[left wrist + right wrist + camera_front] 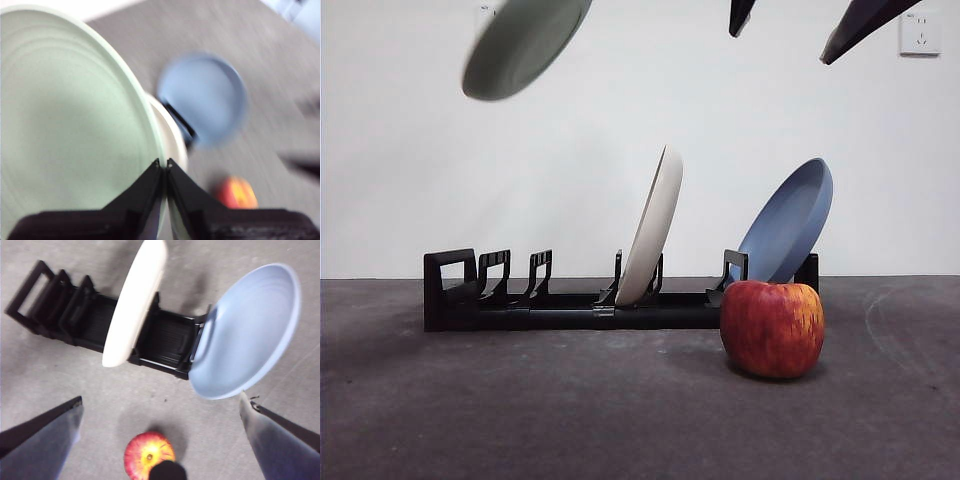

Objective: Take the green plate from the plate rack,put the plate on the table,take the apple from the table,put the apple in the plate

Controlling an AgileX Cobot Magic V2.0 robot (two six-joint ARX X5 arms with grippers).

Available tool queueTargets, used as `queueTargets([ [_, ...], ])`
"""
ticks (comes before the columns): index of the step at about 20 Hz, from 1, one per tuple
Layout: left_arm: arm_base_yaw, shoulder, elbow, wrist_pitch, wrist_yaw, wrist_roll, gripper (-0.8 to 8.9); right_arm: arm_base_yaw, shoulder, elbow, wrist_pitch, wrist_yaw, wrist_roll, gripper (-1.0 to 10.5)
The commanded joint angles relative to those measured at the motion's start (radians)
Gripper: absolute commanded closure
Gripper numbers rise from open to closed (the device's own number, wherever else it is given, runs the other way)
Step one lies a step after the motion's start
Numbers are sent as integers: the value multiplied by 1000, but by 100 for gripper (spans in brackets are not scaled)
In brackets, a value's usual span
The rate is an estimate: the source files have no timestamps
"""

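Here the left gripper [163, 167], jaws closed on the green plate's [523, 42] rim, should lower it level onto bare table [520, 410]; right gripper [160, 405] wide open, empty.

the left gripper [164, 165] has two black, wedge-shaped jaws tapering to thin tips above a blocky black base. the right gripper [160, 405] has flat, dark jaws with a grey-blue sheen, narrowing to points.

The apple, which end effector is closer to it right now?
Right. The right end effector hangs open above the apple; the left end effector is farther off, holding the green plate high over the plate rack's far end.
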Motion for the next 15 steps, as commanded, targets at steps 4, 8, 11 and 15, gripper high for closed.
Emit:
queueTargets([
  [4,-122,-140,-43,-29,-9,51,822,-39,3,79,-103,23,-48,227],
  [8,-272,-348,-294,-29,-195,45,822,-86,3,175,-230,31,-66,227],
  [11,-369,-512,-568,-27,-276,-23,822,-98,3,215,-290,27,-67,227],
  [15,-490,-665,-927,74,-425,-172,822,-98,3,220,-334,20,-67,227],
])
